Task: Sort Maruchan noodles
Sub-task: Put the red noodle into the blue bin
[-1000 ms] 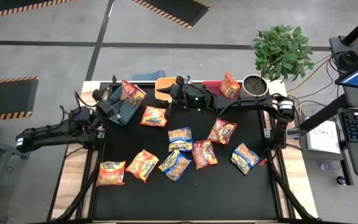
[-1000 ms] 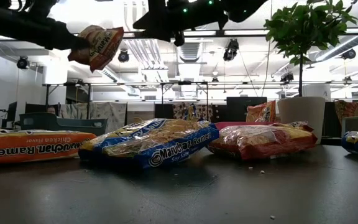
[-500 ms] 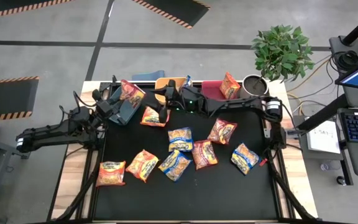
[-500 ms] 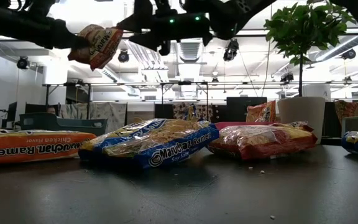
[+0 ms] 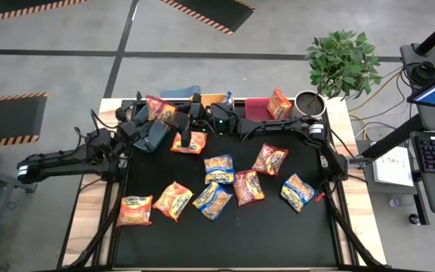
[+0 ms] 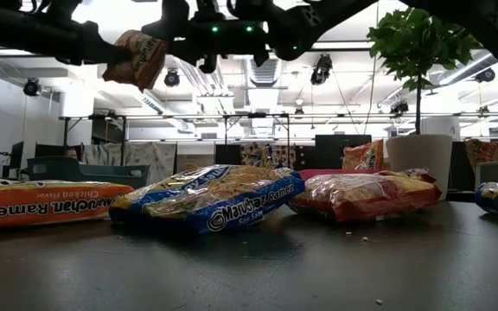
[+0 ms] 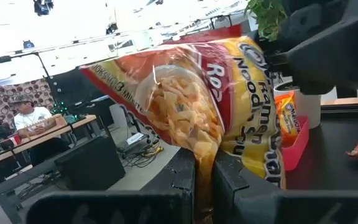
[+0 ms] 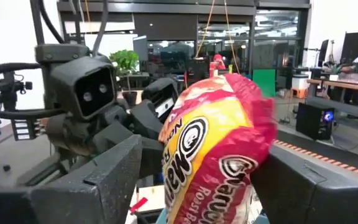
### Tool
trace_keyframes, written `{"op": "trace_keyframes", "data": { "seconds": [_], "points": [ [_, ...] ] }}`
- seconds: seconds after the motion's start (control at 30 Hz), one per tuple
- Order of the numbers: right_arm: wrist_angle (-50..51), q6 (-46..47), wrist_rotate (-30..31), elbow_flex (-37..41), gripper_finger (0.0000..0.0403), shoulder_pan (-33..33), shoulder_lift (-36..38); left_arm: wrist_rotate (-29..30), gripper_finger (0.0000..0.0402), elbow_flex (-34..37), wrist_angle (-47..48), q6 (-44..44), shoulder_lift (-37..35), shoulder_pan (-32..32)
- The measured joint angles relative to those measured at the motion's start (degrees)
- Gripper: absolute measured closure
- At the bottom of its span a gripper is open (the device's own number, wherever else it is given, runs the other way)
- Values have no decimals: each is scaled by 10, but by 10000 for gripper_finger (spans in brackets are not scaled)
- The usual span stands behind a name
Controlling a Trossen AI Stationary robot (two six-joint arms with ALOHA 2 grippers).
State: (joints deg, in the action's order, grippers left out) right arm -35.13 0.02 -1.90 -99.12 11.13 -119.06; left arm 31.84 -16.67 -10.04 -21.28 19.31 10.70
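The left gripper (image 7: 205,177) is closed on a red-trimmed Maruchan packet (image 5: 157,110) and holds it in the air at the table's far left corner, over the blue bin (image 5: 148,130). The right gripper (image 5: 184,128) has its fingers spread wide on both sides of that packet, not pinching yet, so this looks like a handover. Next, the right fingers should close before the left lets go. Other packets (image 5: 220,168) lie on the black mat (image 5: 278,227).

One red-trimmed Maruchan packet (image 5: 159,110) held aloft near the table's far left corner; eight more packets (image 5: 219,168) lie flat, scattered across the black table, another (image 5: 279,103) upright in the red bin
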Motion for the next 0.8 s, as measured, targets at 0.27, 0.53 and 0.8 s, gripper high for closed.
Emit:
{"op": "trace_keyframes", "data": {
  "seconds": [0.27, 0.53, 0.8],
  "points": [
    [15, 0, 6, -16, 241, 5, -11, 1, 386, 0, 0, 3, 1, 0],
    [19, 0, 4, -16, 346, 9, -11, 1, 340, 0, 9, 9, -5, 0],
    [21, -20, 3, -15, 392, 16, -11, 0, 242, -15, 85, 38, -49, 0]
  ]
}}
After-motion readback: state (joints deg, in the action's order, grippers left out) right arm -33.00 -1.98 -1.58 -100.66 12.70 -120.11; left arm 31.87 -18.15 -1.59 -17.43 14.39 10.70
